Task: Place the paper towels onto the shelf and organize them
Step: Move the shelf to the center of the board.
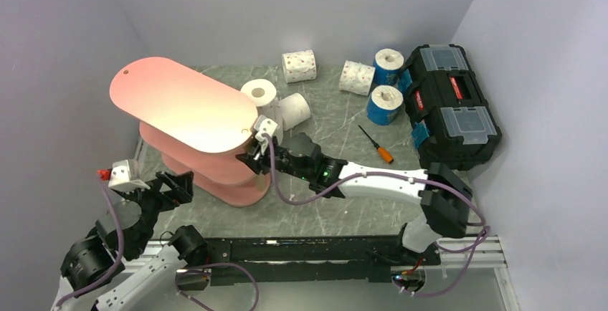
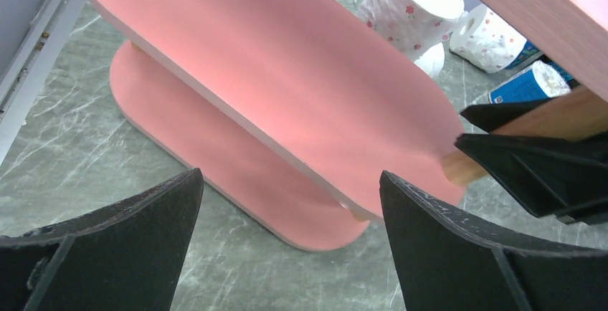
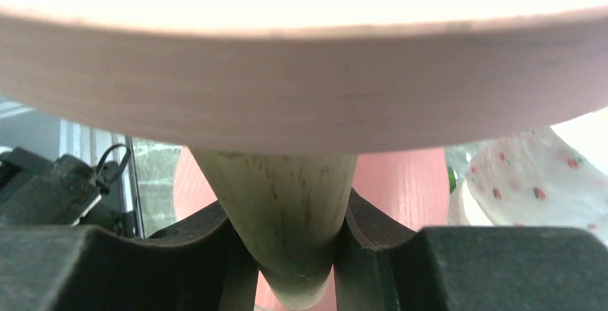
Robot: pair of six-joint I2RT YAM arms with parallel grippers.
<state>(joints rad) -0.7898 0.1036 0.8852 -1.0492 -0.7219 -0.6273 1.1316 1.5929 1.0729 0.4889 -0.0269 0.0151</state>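
1. Marbled grey worktop (image 1: 330, 207), pale walls (image 1: 287, 10); pink shelf (image 1: 179, 103) at nine o'clock.
2. Paper towels (image 1: 299, 66) lie loose toward one o'clock.
3. Right tool (image 1: 252, 155) clamps the shelf's wooden post (image 3: 287, 211); left tool (image 1: 179, 182) gapes wide.

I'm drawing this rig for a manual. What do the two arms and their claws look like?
The right arm has white links and black joints, with a green light near the wrist; the left arm looks similar. Purplish cables trail along both. Each wrist carries a white camera block. The left claw shows black, broad wedge fingers.
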